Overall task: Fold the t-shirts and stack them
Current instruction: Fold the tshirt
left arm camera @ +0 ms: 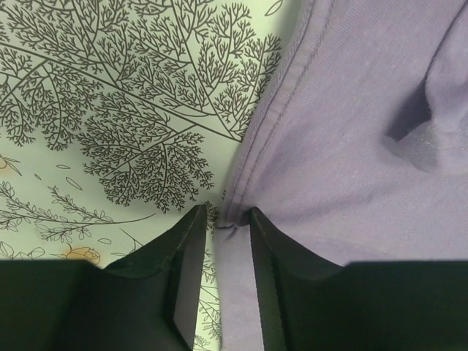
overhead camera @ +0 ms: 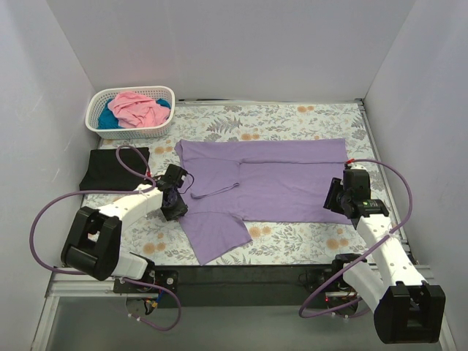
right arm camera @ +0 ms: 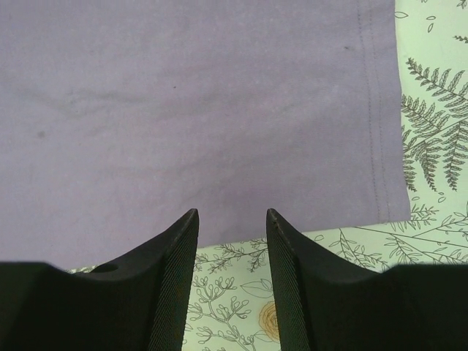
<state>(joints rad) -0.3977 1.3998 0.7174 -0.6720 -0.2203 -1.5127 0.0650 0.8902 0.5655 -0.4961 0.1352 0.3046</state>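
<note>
Right now the lavender t-shirt (overhead camera: 285, 179) lies spread flat across the middle of the top view, on the floral cloth (overhead camera: 292, 234) that covers the tabletop. Its long axis runs left to right in the frame, with the collar end toward the left and the straight hem toward the right.

The left tool (overhead camera: 175, 208) sits at the shirt's left edge, where the lower sleeve branches off. In the left wrist view its jaws stand narrow and the seamed edge puckers between the tips. It looks like a pinch on the fabric, though the contact itself is small in the frame and hard to confirm.

The right tool (overhead camera: 338, 197) is at the lower right corner of the shirt, by the hem. Its wrist view shows the jaws parted, the tips over the shirt's near edge and nothing caught between them.

So each arm is at its own end of the long axis, and the cloth lies mostly between the two tools in the frame. A fold would likely carry the lower edge up toward the far one.

The black t-shirt (overhead camera: 110, 167) lies folded at the left. The pink t-shirt (overhead camera: 139, 108) and teal t-shirt (overhead camera: 108, 121) sit in the basket (overhead camera: 131, 133) at the upper left.
</note>
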